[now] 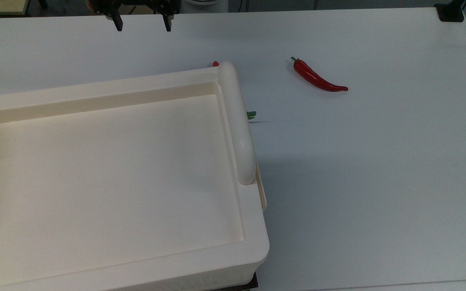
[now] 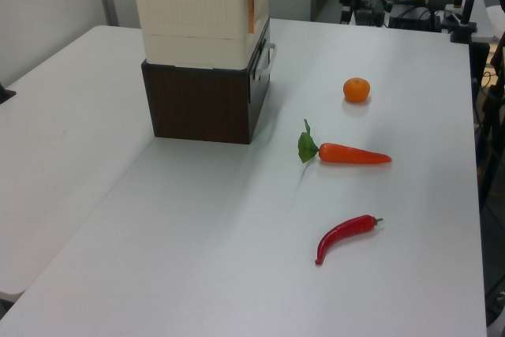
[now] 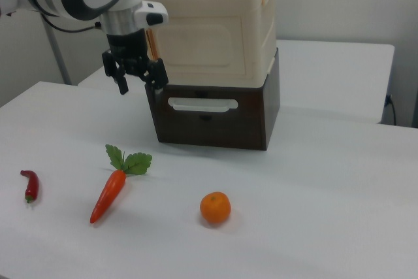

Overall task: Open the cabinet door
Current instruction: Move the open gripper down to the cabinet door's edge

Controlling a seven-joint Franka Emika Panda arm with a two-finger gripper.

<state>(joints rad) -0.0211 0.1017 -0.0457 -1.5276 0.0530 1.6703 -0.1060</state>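
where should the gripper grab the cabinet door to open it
Likely the upright orange-brown handle strip of the door at the right view's left edge, beside the open gripper; come from that side, straddling it. The face is otherwise flat.

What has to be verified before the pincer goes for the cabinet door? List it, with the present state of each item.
1. Black two-finger pincer open: ok, fingers apart.
2. Pincer empty: ok.
3. Flat cream plastic cabinet door shut: ok, it looks flush with the large cream plastic cabinet.
4. Pincer lined up on the door's edge: not ok, it hangs off the cabinet's corner at the right view's left, not touching.
5. Table before the door free: ok, the orange carrot with green leaves, round orange fruit and red chilli pepper lie apart from the cabinet.
6. Grip point on the door: ok, the upright orange-brown handle strip is seen.
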